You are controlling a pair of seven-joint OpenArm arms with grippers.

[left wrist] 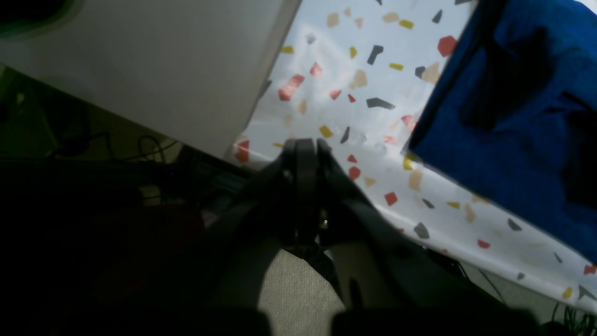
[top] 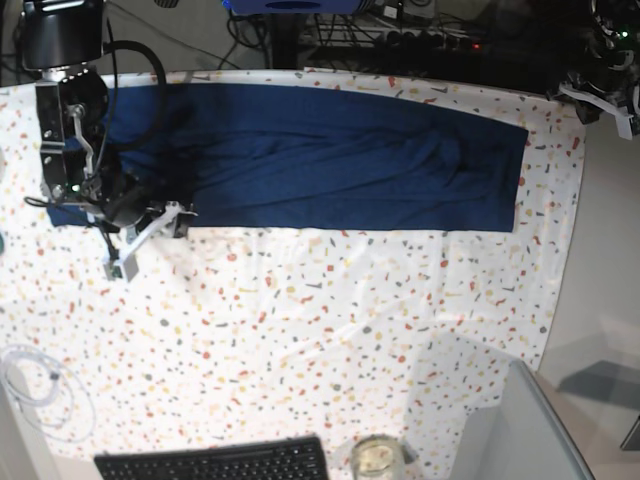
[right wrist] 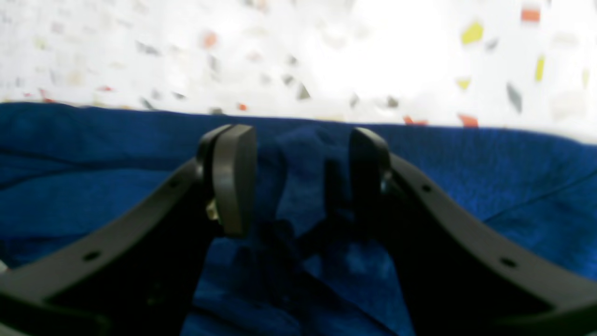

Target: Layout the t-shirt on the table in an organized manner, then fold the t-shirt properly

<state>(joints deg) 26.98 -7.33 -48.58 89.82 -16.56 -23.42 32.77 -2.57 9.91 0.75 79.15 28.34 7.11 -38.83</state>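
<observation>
The t-shirt (top: 330,155) lies as a long navy band across the far part of the table (top: 330,320). My right gripper (right wrist: 301,179) hovers low over the shirt's left end, near its front edge. Its jaws stand open, and a raised ridge of the t-shirt (right wrist: 303,186) sits between its fingers (right wrist: 233,177). In the base view the right gripper (top: 160,222) is at the band's lower left corner. My left gripper (left wrist: 305,149) is shut on nothing, off the table's right edge. The t-shirt (left wrist: 517,121) lies to the left of it, and the left arm (top: 612,70) shows at the far right.
A black keyboard (top: 215,462) and a glass jar (top: 375,458) sit at the front edge. A coiled white cable (top: 35,385) lies front left. A grey box (top: 545,430) stands at the front right corner. Cables and equipment (top: 400,30) run behind the table.
</observation>
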